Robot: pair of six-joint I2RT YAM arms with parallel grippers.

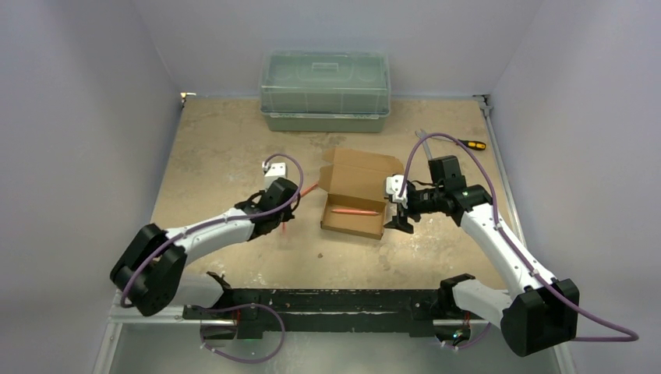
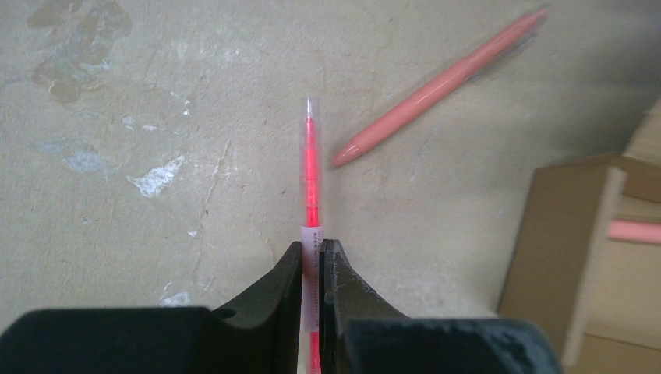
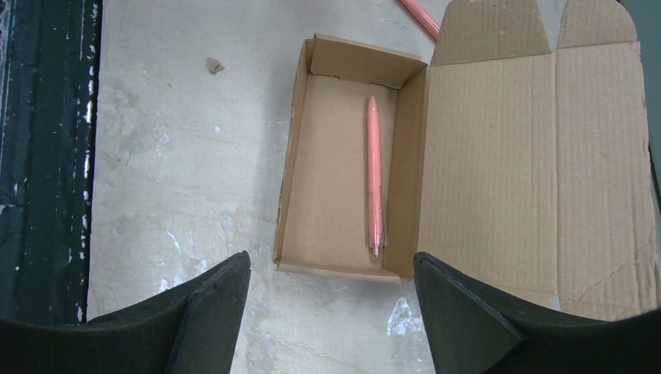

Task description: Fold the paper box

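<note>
Loading step, I judge: my left gripper [image 2: 313, 248] clamps the red pen [image 2: 312, 171], right gripper [image 3: 331, 261] spread; next, lift it into the paper box [image 3: 327, 171].

The left arm [image 1: 204, 230] and right arm [image 1: 503, 243] wear white shells between black joints; purple cables [image 1: 440, 137] loop along each. Pincer fingers [image 3: 204, 315] are matte black.

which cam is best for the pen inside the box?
Right wrist: the pink pen lies whole in the open paper box, seen from above. Top external shows it only as a small thin line. Left wrist catches just one end at the frame's right edge.
</note>
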